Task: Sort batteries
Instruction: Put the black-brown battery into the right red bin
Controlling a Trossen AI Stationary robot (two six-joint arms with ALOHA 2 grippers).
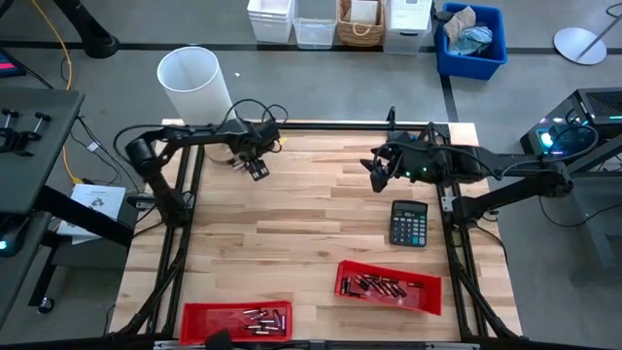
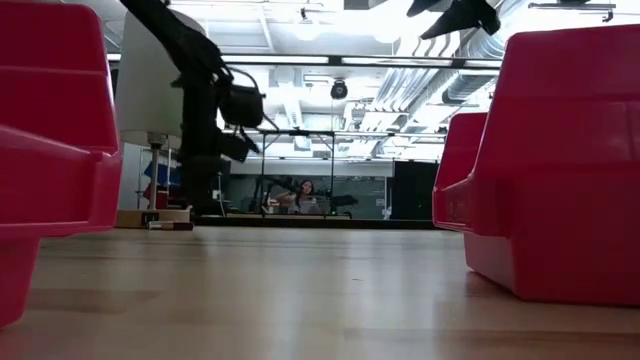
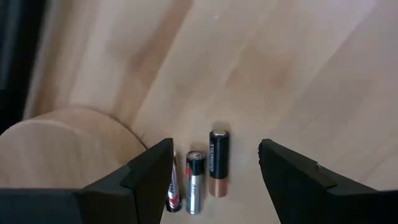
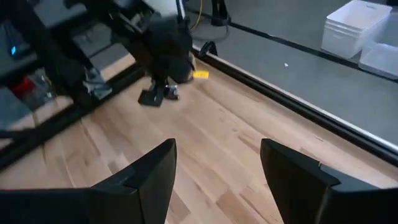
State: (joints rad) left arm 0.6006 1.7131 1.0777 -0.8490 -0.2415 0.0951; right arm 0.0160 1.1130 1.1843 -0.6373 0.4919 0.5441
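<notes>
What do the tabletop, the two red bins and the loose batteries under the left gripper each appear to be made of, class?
Tabletop: wood, likely butcher-block, shown by pale jointed strips with grain and a matte finish.
Red bins: probably moulded plastic; uniform colour, smooth stepped walls with soft sheen in the low view.
Batteries: metal-cased cells, judging by silvery and copper-toned glossy bands beside black wrap, lying under the open left gripper.

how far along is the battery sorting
Mostly done, it seems: the two red bins at the near edge each hold a pile of batteries. In hand: the left gripper hangs open over three loose batteries lying side by side at the table's far left, none gripped. Left: those three. The right gripper waits open and empty over the far right.
</notes>
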